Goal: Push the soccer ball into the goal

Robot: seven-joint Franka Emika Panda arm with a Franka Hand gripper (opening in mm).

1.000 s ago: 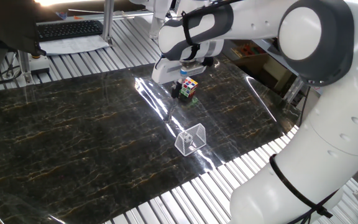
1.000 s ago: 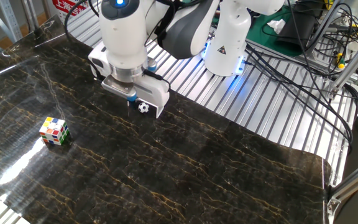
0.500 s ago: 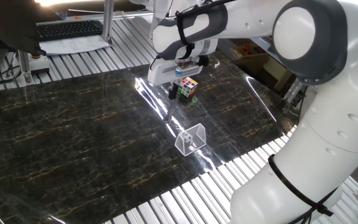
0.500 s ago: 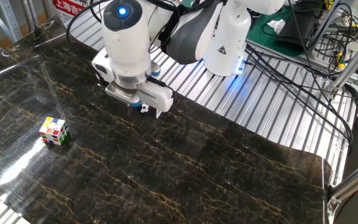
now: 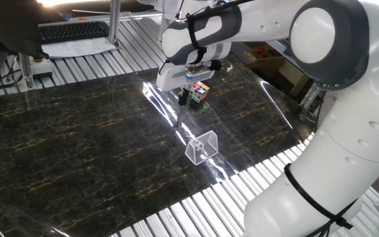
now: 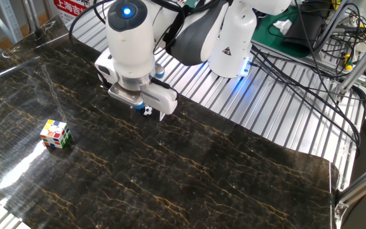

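The soccer ball [image 6: 147,111] is a tiny white ball with black patches on the dark marble table, half hidden behind my gripper [image 6: 143,107]. In one fixed view the gripper [image 5: 183,100] hangs low over the table just left of the Rubik's cube [image 5: 200,93], and the ball shows there, inside the goal. Only one dark finger [image 5: 184,97] shows, so the jaw gap is unclear. The goal [image 5: 202,147], a small wire frame with netting, stands towards the table's near edge, apart from the gripper. The goal does not show in the other fixed view.
The Rubik's cube [image 6: 55,133] sits at the left in the other fixed view. The robot's base [image 6: 230,44] and cables stand on the ribbed metal bench behind the mat. A keyboard [image 5: 74,30] lies at the far side.
The gripper shifted slightly. The ball, cube and goal have not moved. Nothing differs in the last half second.
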